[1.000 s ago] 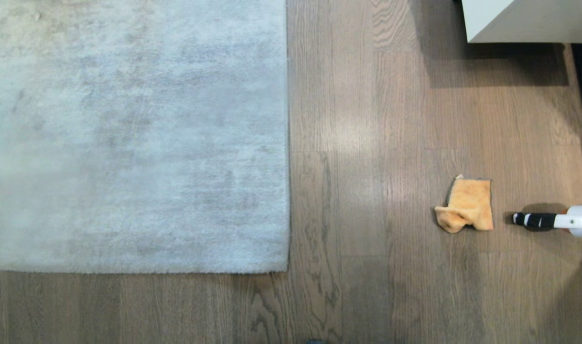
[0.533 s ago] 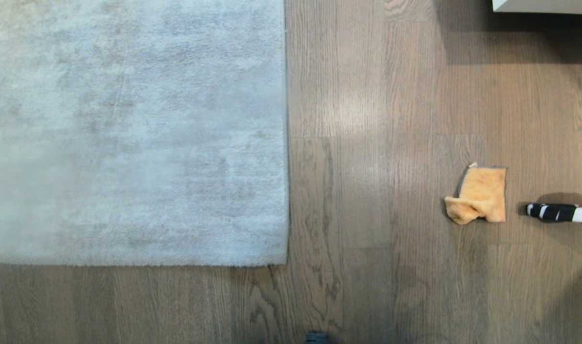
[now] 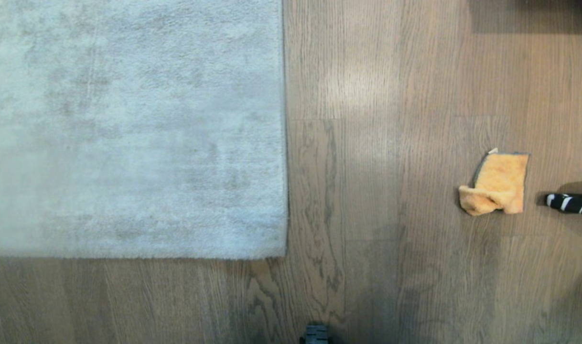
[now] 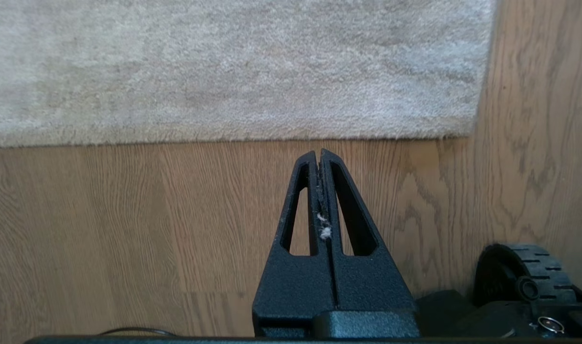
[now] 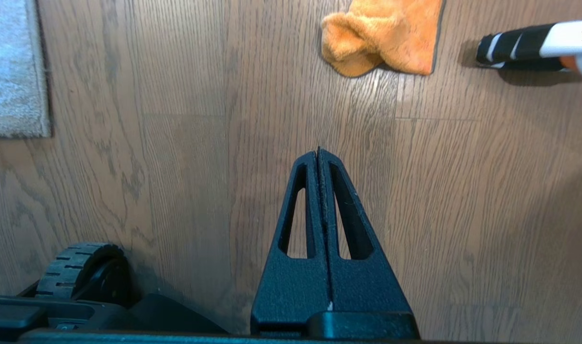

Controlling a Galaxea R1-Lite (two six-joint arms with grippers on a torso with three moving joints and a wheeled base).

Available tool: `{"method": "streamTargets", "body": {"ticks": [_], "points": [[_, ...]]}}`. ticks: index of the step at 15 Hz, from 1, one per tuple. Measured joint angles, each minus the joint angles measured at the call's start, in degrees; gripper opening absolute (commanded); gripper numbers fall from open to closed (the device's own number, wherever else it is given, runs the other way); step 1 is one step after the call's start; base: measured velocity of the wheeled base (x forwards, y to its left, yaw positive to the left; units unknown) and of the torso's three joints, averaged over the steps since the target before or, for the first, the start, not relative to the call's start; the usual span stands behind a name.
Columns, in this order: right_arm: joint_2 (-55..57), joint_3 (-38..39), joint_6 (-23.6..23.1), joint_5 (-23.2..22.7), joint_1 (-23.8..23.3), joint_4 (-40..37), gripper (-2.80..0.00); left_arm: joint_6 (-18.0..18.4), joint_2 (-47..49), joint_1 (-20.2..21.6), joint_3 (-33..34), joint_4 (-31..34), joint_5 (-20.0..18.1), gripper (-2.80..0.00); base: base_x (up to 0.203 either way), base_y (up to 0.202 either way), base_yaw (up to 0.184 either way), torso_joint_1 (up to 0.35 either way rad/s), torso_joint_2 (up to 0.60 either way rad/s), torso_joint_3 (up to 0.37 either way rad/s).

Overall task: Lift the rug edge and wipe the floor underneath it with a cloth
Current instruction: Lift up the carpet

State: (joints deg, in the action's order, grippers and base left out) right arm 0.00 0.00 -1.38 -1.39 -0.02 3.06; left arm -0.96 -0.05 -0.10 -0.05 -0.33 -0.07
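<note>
The left gripper (image 4: 319, 155) hangs above bare floor (image 4: 128, 215) with its fingers pressed together and nothing between them but a bit of white lint; the rug edge (image 4: 224, 138) runs just beyond its tips. The right gripper (image 5: 318, 152) is likewise clamped empty over the planks, with the cloth (image 5: 382, 36) lying crumpled farther out. In the head view the cloth (image 3: 497, 184) lies on the floor (image 3: 367, 191) at the right, well apart from the rug edge (image 3: 285, 143), with a black-and-white striped tool tip (image 3: 570, 203) just right of it.
</note>
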Motion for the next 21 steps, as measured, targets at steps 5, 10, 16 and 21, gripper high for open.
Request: {"method": "streamTargets", "body": {"ticks": [5,10,16,21], "points": [[0.02,0.0,0.01,0.03,0.0,0.0,-2.8,-0.05,0.0,0.0,-0.01,-0.02,-0.04,-2.8,0.0,0.0,0.0,0.003,0.0,-0.198],[0.02,0.0,0.0,-0.01,-0.05,0.0,-2.8,-0.07,0.0,0.0,-0.02,-0.02,-0.01,-2.8,0.0,0.0,0.0,0.004,0.0,-0.132],[0.02,0.0,0.0,0.01,-0.05,0.0,-2.8,-0.07,0.0,0.0,-0.02,0.0,-0.04,-2.8,0.0,0.0,0.0,0.0,0.0,0.0],[0.02,0.0,0.0,0.02,-0.02,-0.01,-2.8,-0.07,0.0,0.0,0.0,0.03,-0.02,-2.8,0.0,0.0,0.0,0.0,0.0,0.0]]}}
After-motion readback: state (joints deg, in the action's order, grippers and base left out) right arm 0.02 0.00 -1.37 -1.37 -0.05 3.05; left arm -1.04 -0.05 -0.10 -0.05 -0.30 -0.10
